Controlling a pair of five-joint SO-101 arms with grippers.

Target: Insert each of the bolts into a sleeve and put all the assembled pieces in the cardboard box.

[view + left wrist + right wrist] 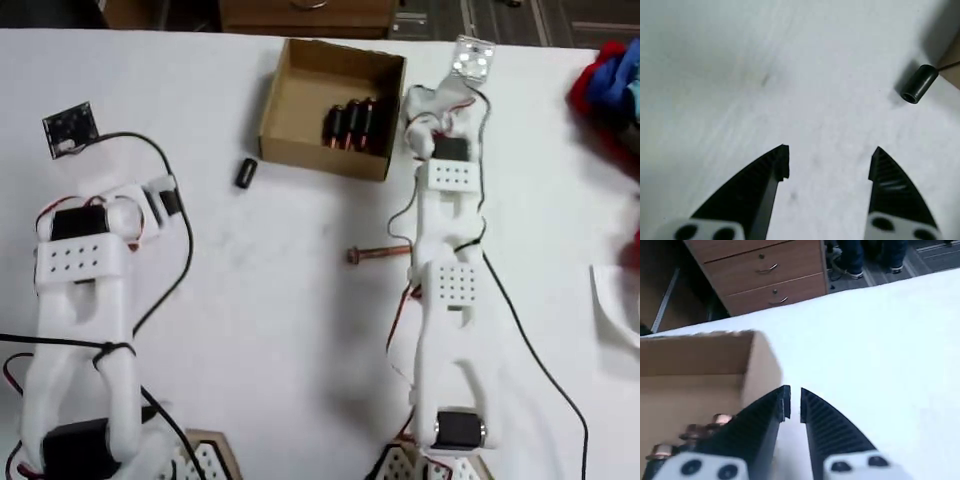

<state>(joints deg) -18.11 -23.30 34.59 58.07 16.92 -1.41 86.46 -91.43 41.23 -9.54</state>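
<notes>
The cardboard box (300, 85) stands at the back middle of the table with several assembled bolt-and-sleeve pieces (352, 125) inside. A loose black sleeve (246, 172) lies just left of the box. One copper bolt (378, 254) lies on the table against the right arm. My left gripper (830, 161) is open over bare table, with the sleeve (918, 83) ahead of it and apart from it. My right gripper (792, 402) hangs by the box's right wall (760, 367), jaws nearly together and holding nothing. The assembled pieces (690, 434) show inside the box.
A small black square board (70, 128) lies at the far left. Red and blue cloth (610, 75) and a white object (615, 300) sit at the right edge. Cables trail from both arms. Wooden drawers (765, 265) stand beyond the table's far edge.
</notes>
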